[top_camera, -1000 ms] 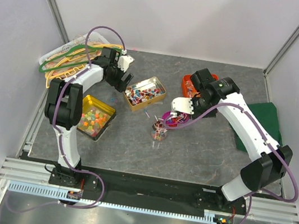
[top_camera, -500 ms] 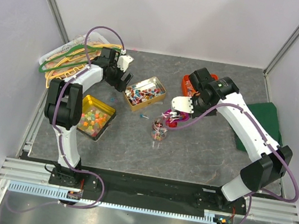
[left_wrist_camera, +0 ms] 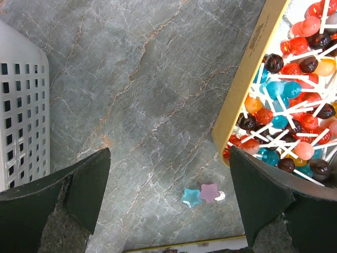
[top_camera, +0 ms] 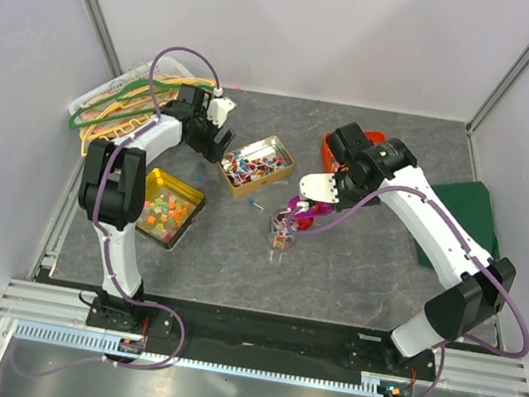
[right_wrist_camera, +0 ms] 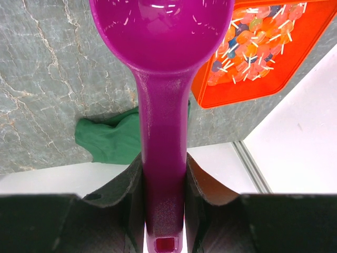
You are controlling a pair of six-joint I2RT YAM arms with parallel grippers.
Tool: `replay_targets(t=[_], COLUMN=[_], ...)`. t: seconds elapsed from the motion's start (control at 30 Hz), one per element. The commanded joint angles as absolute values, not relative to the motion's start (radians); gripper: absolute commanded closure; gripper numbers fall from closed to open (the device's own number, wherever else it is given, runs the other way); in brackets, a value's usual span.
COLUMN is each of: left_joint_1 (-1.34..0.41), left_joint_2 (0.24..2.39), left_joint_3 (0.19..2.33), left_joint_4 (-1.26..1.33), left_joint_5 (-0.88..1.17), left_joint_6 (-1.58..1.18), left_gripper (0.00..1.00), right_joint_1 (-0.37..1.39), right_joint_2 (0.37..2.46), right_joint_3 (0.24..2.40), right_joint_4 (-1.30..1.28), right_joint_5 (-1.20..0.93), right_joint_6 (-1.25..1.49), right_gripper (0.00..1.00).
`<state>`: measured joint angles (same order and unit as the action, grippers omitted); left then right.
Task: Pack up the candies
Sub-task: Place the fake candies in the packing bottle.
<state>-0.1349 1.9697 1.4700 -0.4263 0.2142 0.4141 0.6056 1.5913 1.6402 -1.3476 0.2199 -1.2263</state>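
Over the last second the right hand has held the purple scoop at the 2 o'clock side of the clear jar, near the middle of the table. The hand is clamped on the scoop's handle. The bowl shows no load in the wrist view, so I judge that a scoopful has just been tipped in.

Not all of it landed: a small blue piece now lies on the table at the jar's 10 o'clock, where none lay a second ago.

Most of the candies are not yet packed:
- Stick pieces fill the gold tin at the jar's 11 o'clock.
- Pastel stars sit in the yellow tin at its 9 o'clock.
- More candies sit in the orange tin at 1 o'clock.
- Two star-shaped sweets lie loose beside the gold tin.

The left hand has not moved. It hovers at that tin's 10 o'clock corner with its fingers spread wide and nothing between them.

The spilled piece suggests the jar's mouth is narrow for this scoop. The strays will probably need collecting later.
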Motion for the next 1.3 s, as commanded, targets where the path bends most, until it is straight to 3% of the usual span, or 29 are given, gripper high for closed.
replay_targets(t=[0.0, 0.93, 1.27], left_joint_1=[-0.121, -0.12, -0.107], left_joint_2=[1.939, 1.942, 1.881], left_joint_3=[1.46, 1.46, 1.457], left_joint_4=[-0.396, -0.391, -0.374], left_joint_5=[0.216, 0.216, 0.297], left_joint_6=[0.393, 0.385, 0.376], left_gripper=[0.0, 0.0, 0.0], right_joint_1=[0.62, 0.732, 0.684], right_joint_2=[1.571, 1.568, 1.582], right_joint_3=[1.661, 1.692, 1.832], right_joint_4=[-1.459, -1.459, -1.392], right_joint_5=[0.264, 0.469, 0.376], right_joint_6=[-1.213, -1.256, -1.221], right_gripper=[1.0, 1.0, 1.0])
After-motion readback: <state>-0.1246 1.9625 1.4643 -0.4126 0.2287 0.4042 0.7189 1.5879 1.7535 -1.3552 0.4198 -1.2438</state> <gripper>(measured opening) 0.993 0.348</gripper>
